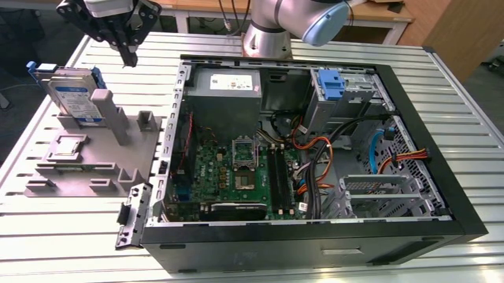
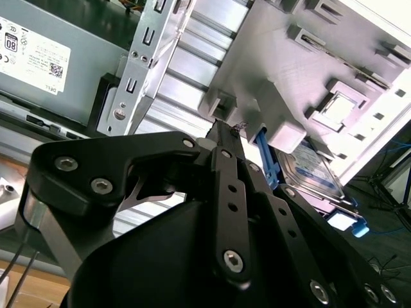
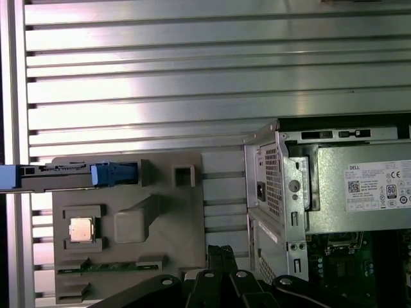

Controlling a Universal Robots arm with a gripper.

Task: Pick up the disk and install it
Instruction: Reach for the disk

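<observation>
In the upper left of the exterior view I see my gripper (image 1: 130, 60), fingers pressed together and empty, above the disk (image 1: 73, 97), which stands upright in its grey holder (image 1: 94, 168).

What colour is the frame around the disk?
The frame is bright blue; the disk itself silver-grey. Exterior view shows it best.

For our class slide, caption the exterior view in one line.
Gripper hangs near the disk, standing on edge in a grey holder beside the open computer case.
</observation>
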